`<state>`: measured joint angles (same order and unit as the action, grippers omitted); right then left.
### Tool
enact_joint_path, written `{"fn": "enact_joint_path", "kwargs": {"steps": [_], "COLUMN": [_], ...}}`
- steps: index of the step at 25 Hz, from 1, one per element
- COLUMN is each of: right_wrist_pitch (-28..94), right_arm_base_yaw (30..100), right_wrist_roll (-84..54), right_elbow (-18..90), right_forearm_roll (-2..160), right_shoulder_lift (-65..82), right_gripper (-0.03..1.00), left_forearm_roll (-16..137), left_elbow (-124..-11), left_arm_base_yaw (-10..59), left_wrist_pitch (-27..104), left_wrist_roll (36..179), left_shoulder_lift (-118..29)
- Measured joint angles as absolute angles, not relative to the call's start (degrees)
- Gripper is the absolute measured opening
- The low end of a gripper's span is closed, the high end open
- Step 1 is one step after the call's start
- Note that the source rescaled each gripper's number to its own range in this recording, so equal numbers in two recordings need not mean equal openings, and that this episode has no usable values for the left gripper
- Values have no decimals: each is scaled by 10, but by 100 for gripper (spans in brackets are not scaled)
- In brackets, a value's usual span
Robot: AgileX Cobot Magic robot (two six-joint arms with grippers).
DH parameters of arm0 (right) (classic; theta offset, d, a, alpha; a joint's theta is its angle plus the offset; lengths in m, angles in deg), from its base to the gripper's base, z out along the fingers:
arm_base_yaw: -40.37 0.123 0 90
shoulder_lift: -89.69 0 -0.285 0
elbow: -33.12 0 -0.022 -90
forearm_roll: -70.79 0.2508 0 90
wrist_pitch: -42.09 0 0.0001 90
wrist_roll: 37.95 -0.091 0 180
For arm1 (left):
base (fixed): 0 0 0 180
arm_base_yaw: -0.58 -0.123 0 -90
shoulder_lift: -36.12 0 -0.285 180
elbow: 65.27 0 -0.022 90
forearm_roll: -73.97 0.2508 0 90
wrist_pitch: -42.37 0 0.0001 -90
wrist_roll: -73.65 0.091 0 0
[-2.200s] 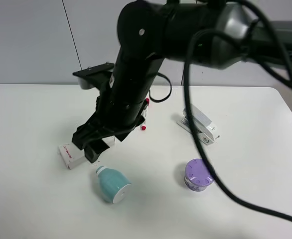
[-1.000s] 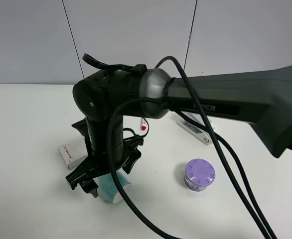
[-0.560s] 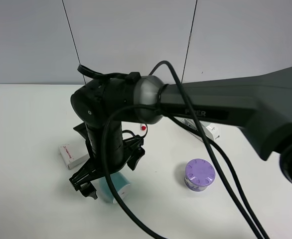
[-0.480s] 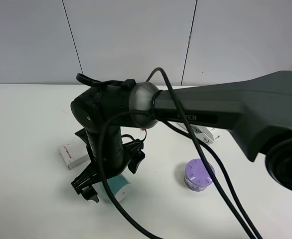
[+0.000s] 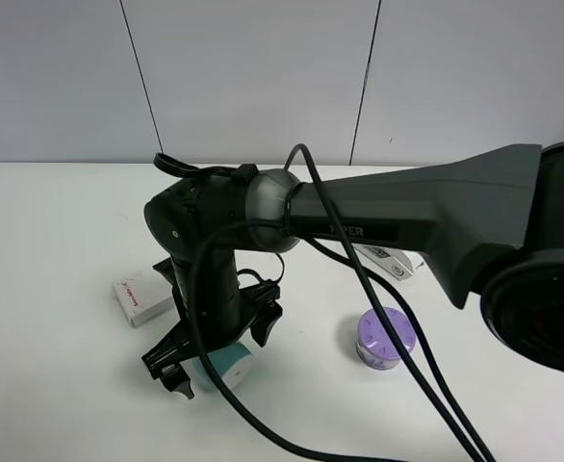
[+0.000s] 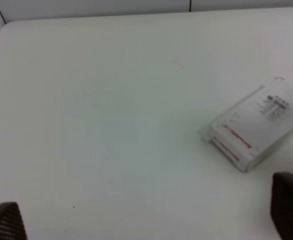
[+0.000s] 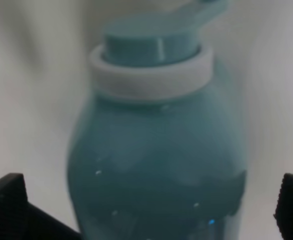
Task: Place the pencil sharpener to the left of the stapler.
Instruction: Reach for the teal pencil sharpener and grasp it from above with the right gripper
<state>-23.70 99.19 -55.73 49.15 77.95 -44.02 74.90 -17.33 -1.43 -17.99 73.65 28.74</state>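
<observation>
The teal pencil sharpener point(image 5: 228, 366) lies on its side on the white table, toward the front left. In the right wrist view the pencil sharpener point(image 7: 156, 150) fills the picture, white-banded neck away from the camera. My right gripper point(image 5: 219, 354) has reached across and stands open over it, one finger on each side with small gaps, as the right gripper point(image 7: 149, 205) shows. Only a white corner of the stapler point(image 5: 395, 261) peeks out behind the arm. My left gripper point(image 6: 146, 225) is open above bare table, out of the exterior view.
A flat white box point(image 5: 142, 296) lies just left of the right arm, and the same box point(image 6: 256, 125) shows in the left wrist view. A purple round lidded container point(image 5: 386, 337) stands right of the sharpener. The right arm hides the middle of the table.
The right arm has swung down from above the white box and lowered its open gripper around the sharpener. Over the last half second it only settled slightly. The sharpener has not moved.
</observation>
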Motion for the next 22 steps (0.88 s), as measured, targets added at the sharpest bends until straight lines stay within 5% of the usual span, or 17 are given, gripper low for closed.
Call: {"fn": "enact_joint_path", "kwargs": {"steps": [22], "right_wrist_pitch": [-200], "right_arm_base_yaw": [990], "right_wrist_roll": [-526], "right_elbow": [495], "right_forearm_roll": [767], "right_shoulder_lift": [-463], "right_gripper": [100], "left_forearm_roll": [749], "left_elbow": [-173], "left_arm_base_yaw": [-14], "left_wrist_pitch": [-180], "left_wrist_roll": [736], "left_shoulder_lift": [287]}}
